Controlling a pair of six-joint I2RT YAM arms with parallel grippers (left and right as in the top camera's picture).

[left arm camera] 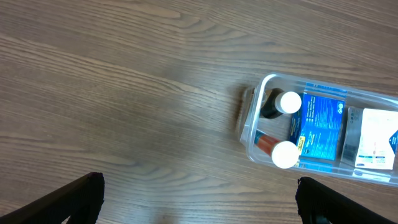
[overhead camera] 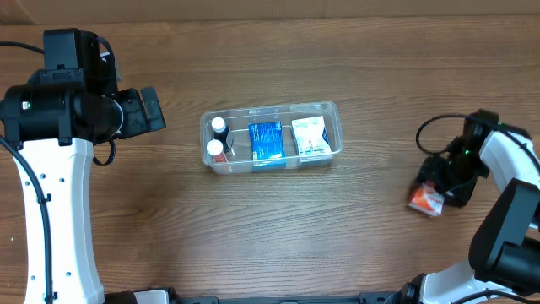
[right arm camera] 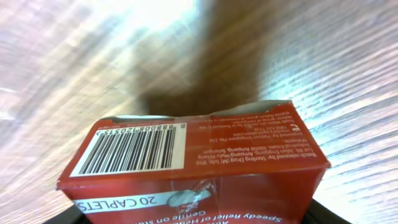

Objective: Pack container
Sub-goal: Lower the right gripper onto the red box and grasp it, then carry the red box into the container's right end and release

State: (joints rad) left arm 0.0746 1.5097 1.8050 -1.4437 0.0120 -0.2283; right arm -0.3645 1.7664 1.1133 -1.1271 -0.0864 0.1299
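The clear plastic container (overhead camera: 334,112) stands at the table's middle. It holds two white-capped bottles (overhead camera: 218,138), a blue box (overhead camera: 267,142) and a white box (overhead camera: 310,136). It also shows in the left wrist view (left arm camera: 250,127), to the right. My left gripper (overhead camera: 148,110) is open and empty above bare table, left of the container; its fingers frame the wood (left arm camera: 199,208). My right gripper (overhead camera: 440,187) is at the far right, closed around a red caplets box (overhead camera: 426,201) that fills the right wrist view (right arm camera: 199,168) and sits low at the table.
The left arm's white column (overhead camera: 51,211) stands at the left edge. A black cable (overhead camera: 430,127) loops beside the right arm. Bare wood lies between the container and the red box.
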